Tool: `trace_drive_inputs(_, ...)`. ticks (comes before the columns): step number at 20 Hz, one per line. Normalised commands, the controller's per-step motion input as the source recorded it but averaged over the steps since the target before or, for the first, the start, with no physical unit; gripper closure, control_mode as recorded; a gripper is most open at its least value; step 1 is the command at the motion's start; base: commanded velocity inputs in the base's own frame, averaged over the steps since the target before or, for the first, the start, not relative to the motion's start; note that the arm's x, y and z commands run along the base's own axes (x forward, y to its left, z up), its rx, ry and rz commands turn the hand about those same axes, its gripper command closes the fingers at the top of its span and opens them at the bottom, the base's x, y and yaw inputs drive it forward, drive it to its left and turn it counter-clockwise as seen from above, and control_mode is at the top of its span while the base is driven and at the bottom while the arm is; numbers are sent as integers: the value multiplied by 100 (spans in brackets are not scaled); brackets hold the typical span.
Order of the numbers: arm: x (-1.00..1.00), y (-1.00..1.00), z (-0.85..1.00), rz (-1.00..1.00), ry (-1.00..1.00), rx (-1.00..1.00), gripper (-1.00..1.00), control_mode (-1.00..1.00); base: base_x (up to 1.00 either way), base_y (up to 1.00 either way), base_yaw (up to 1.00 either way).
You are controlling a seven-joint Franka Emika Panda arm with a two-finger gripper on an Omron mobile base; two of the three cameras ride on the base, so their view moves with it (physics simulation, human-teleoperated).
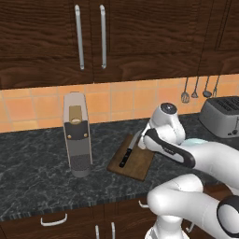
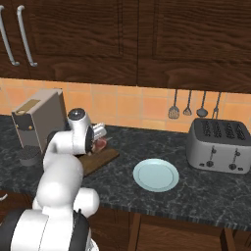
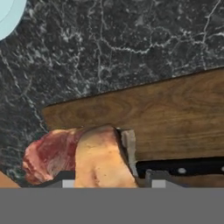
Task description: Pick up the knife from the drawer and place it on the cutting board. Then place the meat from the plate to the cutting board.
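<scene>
The gripper was clamped on the meat, its jaws part-closed around the reddish, pale-streaked chunk, which hung between the finger tips in the hand view. In the right base view the meat showed just past the hand, held above the far right part of the cutting board.

Directly beneath the gripper lay the cutting board, so the coming move looked like a plain descent and release, not a sideways carry. What mattered was the knife: it already rested on the board, black handle just beside the held meat in the hand view. In the left base view the knife ran diagonally, handle toward the near left, blade toward the far right, where the wrist hid its tip. The meat would probably need setting down on bare wood alongside that line, not across it.

To the right, on the dark marble bench, the plate sat bare, well apart from the board. The toaster stood farther right.
</scene>
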Motion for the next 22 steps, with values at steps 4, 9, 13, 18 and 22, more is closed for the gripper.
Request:
trace_drive_inputs(4,0,18,-25,5,0,-6,100,-100,0,0,0)
trace_drive_inputs(9,-1,11,-27,3,3,-6,-100,-100,0,0,0)
trace_drive_inputs(13,1,1,-2,0,0,-1,-100,-100,0,0,0)
trace_drive_inputs(18,2,27,9,-3,0,0,-100,-100,0,0,0)
trace_drive_inputs(22,-64,-6,64,0,-23,1,-100,-100,0,0,0)
